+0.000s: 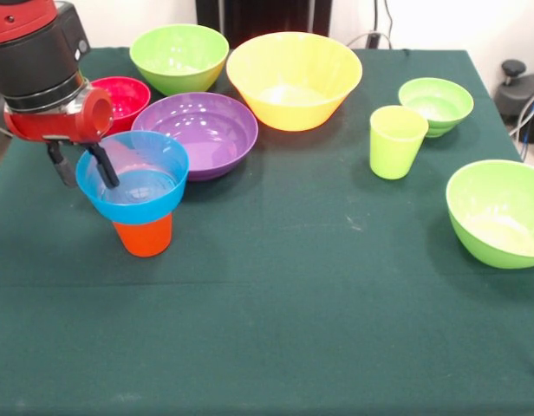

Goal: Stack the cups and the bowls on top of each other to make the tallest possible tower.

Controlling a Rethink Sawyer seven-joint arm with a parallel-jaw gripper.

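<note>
I am seating the smaller blue plastic bowl (133,178) on the narrow orange plastic cup (143,234), nearest me at the table's (276,338) left. The tool (83,166) is open astride the blue bowl's rim, one finger inside, one outside. Next move, I judge: lifting clear without tipping the pair. Mid-table the lime green tumbler (395,140) is standing apart. Crowding just behind: wide purple bowl (202,132), small magenta bowl (121,98), big yellow bowl (293,78).
</note>
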